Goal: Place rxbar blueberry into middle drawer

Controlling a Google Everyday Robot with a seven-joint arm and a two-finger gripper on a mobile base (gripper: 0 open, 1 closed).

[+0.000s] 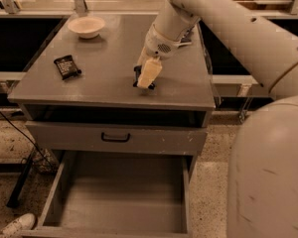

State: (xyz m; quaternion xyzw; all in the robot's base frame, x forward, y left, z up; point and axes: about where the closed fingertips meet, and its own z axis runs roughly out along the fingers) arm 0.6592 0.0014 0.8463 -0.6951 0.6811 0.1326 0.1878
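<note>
One dark edge, probably the rxbar blueberry (136, 76), is peeking from under my claw (144, 82) just above the surface (97, 89); clamped or not, I cannot tell. The middle drawer (119, 197) is gaping open just nearer, below.

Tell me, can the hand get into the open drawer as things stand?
Probably yes: the hand is just above the cabinet top near its front edge, and the drawer below stands pulled out, floor bare.
</note>
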